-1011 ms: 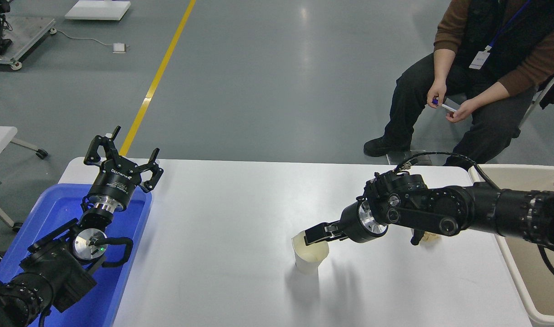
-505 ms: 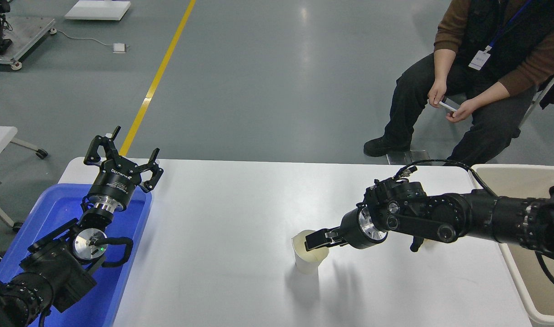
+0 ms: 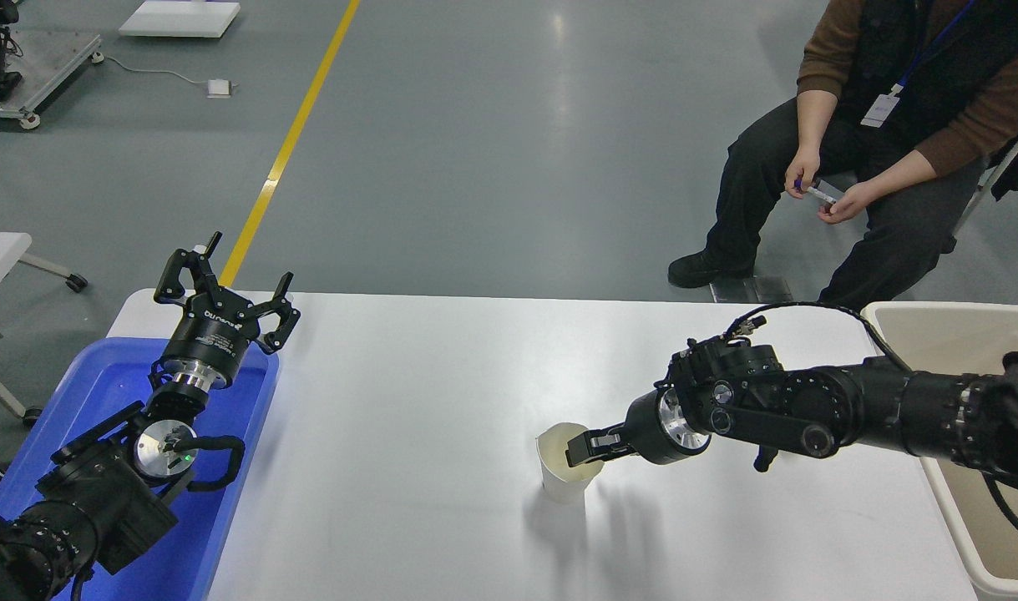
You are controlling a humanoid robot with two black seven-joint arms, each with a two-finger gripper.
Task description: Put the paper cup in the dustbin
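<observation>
The paper cup (image 3: 563, 476) is a small cream-white cup standing upright on the white table (image 3: 408, 401), right of the middle. My right gripper (image 3: 584, 446) reaches in from the right and sits at the cup's right rim, partly over its mouth. From this side I cannot see whether it grips the rim. The dustbin (image 3: 943, 309) is a large beige bin at the table's right end, behind and under my right arm. My left gripper (image 3: 225, 288) is open and parked at the left, above the blue tray.
A blue plastic tray (image 3: 99, 392) lies at the table's left end under the left arm. A person (image 3: 876, 142) sits beyond the far right corner, holding a small object in both hands.
My right gripper has moved down and slightly right onto the cup's right rim. The cup has stayed in place. The left arm has not moved.
</observation>
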